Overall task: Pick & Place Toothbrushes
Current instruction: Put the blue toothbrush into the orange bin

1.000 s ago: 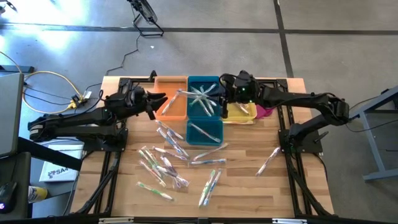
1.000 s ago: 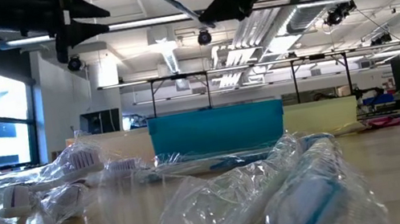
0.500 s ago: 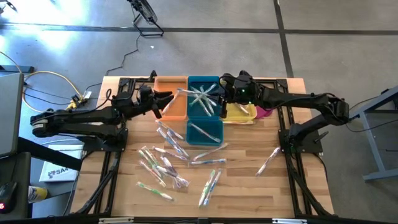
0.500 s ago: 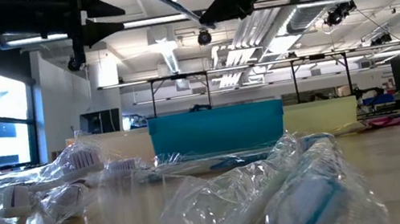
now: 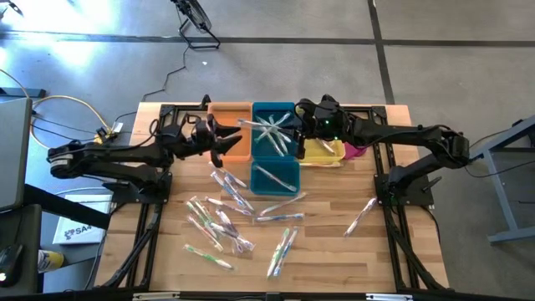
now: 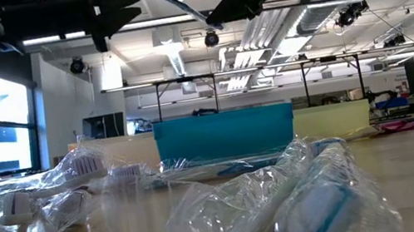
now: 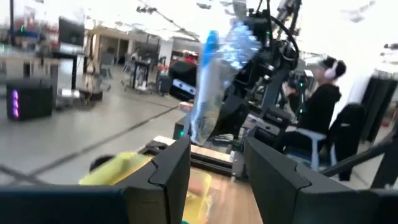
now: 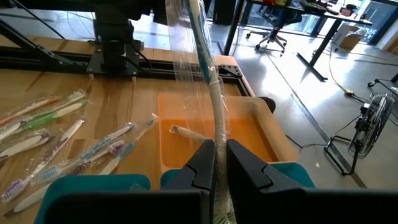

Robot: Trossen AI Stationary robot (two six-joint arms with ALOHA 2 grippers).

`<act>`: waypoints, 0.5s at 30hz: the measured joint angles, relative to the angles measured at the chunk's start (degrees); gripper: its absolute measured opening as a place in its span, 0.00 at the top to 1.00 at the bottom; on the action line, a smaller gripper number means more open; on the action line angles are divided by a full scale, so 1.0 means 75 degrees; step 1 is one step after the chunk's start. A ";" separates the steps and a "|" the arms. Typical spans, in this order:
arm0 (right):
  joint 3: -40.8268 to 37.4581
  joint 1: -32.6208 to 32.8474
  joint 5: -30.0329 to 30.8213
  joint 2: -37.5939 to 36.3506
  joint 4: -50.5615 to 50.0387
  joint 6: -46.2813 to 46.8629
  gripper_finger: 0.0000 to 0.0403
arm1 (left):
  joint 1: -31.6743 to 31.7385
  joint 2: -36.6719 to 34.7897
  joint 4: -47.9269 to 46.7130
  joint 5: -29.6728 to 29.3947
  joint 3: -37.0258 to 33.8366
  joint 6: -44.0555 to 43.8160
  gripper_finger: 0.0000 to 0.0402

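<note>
The right gripper (image 8: 216, 163) hangs above the teal bin (image 5: 274, 150) at the back of the counter (image 5: 334, 242), pinching a wrapped blue-and-white toothbrush (image 8: 202, 62) that stands up between its pressed fingers. The left gripper (image 5: 224, 140) hovers over the orange bin (image 5: 238, 149) just beside it, its fingers (image 7: 168, 168) spread apart and holding nothing. More wrapped toothbrushes (image 5: 226, 219) lie scattered across the near counter, several rest inside the teal bin, and one lies alone near the right arm's base.
</note>
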 joint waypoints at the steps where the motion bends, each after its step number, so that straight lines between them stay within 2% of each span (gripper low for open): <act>1: 0.0003 0.0000 -0.0002 0.0000 -0.0003 0.0000 0.96 | -0.0002 0.0048 0.0095 0.0003 0.0000 0.0172 0.63; 8: 0.0000 0.0000 -0.0085 0.0000 -0.0004 0.0000 0.96 | 0.0001 0.0270 0.0461 -0.0024 0.0003 0.0750 0.63; 15: 0.0001 0.0000 -0.0087 -0.0002 -0.0005 0.0000 0.96 | 0.0001 0.0649 0.0774 -0.0032 0.0221 0.0844 0.63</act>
